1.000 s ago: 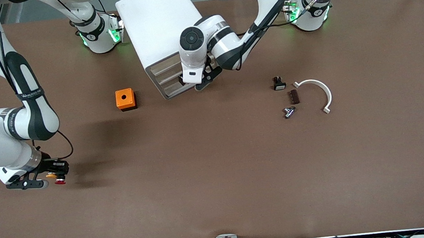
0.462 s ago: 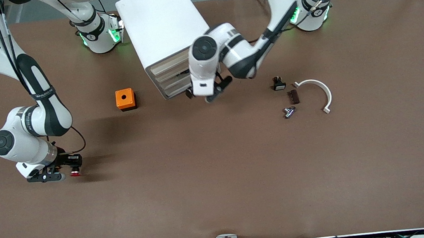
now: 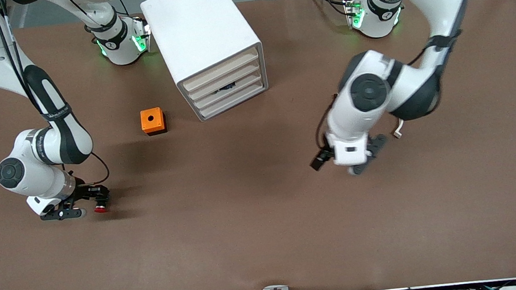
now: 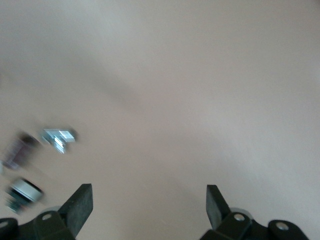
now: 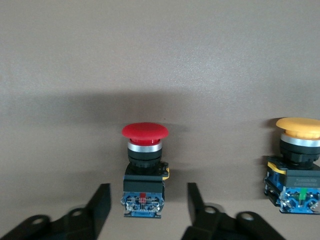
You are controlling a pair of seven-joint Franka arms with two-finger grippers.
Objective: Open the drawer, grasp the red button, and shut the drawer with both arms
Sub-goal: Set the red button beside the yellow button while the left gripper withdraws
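Observation:
The red-capped button (image 5: 145, 165) lies on the table between the open fingers of my right gripper (image 5: 147, 192), with a gap on each side. In the front view the button (image 3: 100, 209) and the right gripper (image 3: 93, 202) are low over the table near the right arm's end. The white cabinet (image 3: 202, 32) stands by the bases. Its four beige drawer fronts (image 3: 226, 87) sit flush. My left gripper (image 3: 346, 164) hangs open and empty over bare table (image 4: 148, 192), toward the left arm's end.
A yellow-capped button (image 5: 297, 165) lies beside the red one. The orange box with a hole (image 3: 152, 121) sits near the cabinet. Blurred small parts (image 4: 59, 139) lie near the left gripper. The left arm hides most of a white curved piece (image 3: 398, 132).
My left arm swung away from the cabinet front toward its own end of the table. The right gripper and the red button shifted toward the table's middle.

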